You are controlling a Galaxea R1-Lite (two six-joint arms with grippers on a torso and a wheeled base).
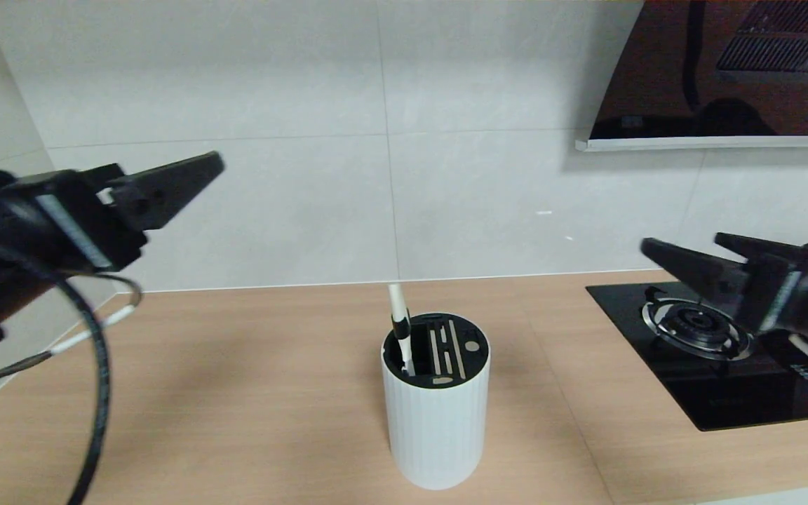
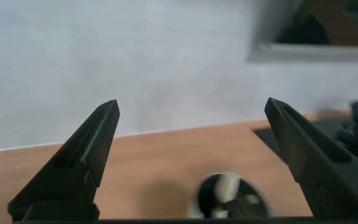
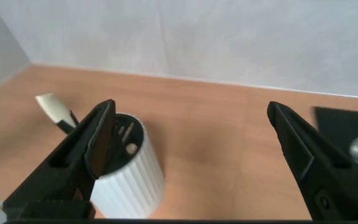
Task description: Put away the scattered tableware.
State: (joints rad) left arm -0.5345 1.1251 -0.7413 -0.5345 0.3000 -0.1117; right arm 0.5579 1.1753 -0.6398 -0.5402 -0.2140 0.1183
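A white ribbed utensil holder [image 1: 435,414] with a black slotted top stands on the wooden counter [image 1: 236,393], near its front middle. A white-handled utensil [image 1: 398,312] stands upright in the holder's left opening. My left gripper [image 1: 172,179] hangs open high at the left, well above the counter; between its fingers the left wrist view shows the holder [image 2: 229,196] below. My right gripper [image 1: 683,243] is open over the stove at the right, holding nothing. In the right wrist view the holder [image 3: 132,174] and the utensil [image 3: 55,111] lie beyond the right gripper [image 3: 190,107].
A black gas stove [image 1: 698,330] is set into the counter at the right, with a range hood [image 1: 726,70] above it. A tiled wall runs along the back. A black cable [image 1: 95,365] loops down from my left arm.
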